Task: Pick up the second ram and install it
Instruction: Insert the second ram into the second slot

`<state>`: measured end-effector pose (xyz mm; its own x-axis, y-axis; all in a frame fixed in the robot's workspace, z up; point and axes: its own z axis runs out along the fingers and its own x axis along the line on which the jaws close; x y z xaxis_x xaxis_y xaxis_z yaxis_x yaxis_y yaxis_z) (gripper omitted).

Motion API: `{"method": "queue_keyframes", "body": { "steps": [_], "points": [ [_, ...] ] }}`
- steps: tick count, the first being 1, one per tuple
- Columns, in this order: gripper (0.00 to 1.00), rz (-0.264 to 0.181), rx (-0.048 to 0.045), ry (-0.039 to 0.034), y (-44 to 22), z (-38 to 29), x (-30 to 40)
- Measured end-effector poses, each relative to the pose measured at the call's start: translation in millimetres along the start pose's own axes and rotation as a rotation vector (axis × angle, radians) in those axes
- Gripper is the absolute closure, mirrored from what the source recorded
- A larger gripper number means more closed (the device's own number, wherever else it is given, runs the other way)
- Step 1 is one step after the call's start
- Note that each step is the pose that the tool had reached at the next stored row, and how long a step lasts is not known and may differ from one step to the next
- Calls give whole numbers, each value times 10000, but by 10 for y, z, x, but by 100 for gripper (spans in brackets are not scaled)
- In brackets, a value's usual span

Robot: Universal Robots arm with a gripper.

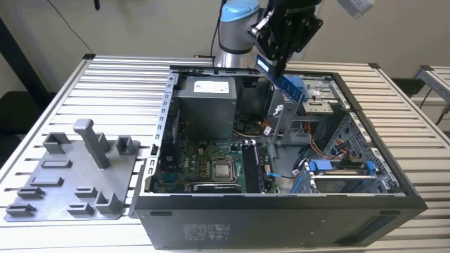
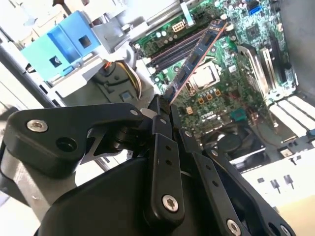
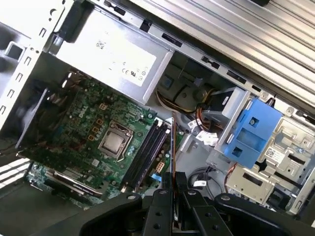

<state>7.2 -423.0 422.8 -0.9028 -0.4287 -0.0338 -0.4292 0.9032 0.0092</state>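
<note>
My gripper (image 1: 275,62) hangs above the open computer case (image 1: 281,211), shut on the second ram (image 1: 287,81). The ram is a thin blue-green stick that slants down out of the fingers toward the case's inside. In the second wrist view the ram (image 2: 197,56) reaches out from the black fingers (image 2: 163,129) over the motherboard's memory slots (image 2: 172,49). The first wrist view shows the ram (image 3: 173,147) edge-on, just beside the long black slots (image 3: 145,152), with the gripper (image 3: 173,186) clamped partway along it. The stick is still well above the slots (image 1: 252,167).
A grey fixture tray (image 1: 70,174) with upright posts lies on the slatted table at the exterior view's left. Inside the case are the power supply (image 1: 207,105), the processor (image 1: 223,169), loose cables and a blue drive caddy (image 1: 320,166). Metal drive brackets (image 1: 320,105) stand close to the ram.
</note>
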Motion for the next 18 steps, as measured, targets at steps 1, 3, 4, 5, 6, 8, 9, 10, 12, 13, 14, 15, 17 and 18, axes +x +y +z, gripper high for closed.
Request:
{"method": "queue_keyframes", "body": {
  "steps": [1,3,4,5,6,8,9,10,12,13,14,15,17,18],
  "points": [
    [86,167,6,-1,0,1,0],
    [86,507,17,-4,0,3,0],
    [86,676,24,-5,0,4,0],
    [86,840,29,-7,0,5,0],
    [86,1003,35,-8,0,6,0],
    [86,1327,46,-11,0,8,0],
    [86,1488,51,-13,0,9,0],
    [86,1648,56,-14,0,10,0],
    [86,1973,68,-18,0,12,1],
    [86,2141,74,-19,0,13,1],
    [86,2301,79,-21,0,15,1],
    [86,2458,84,-21,0,16,1],
    [86,2771,95,-24,0,18,1],
    [86,2927,100,-26,0,19,1]
  ]
}}
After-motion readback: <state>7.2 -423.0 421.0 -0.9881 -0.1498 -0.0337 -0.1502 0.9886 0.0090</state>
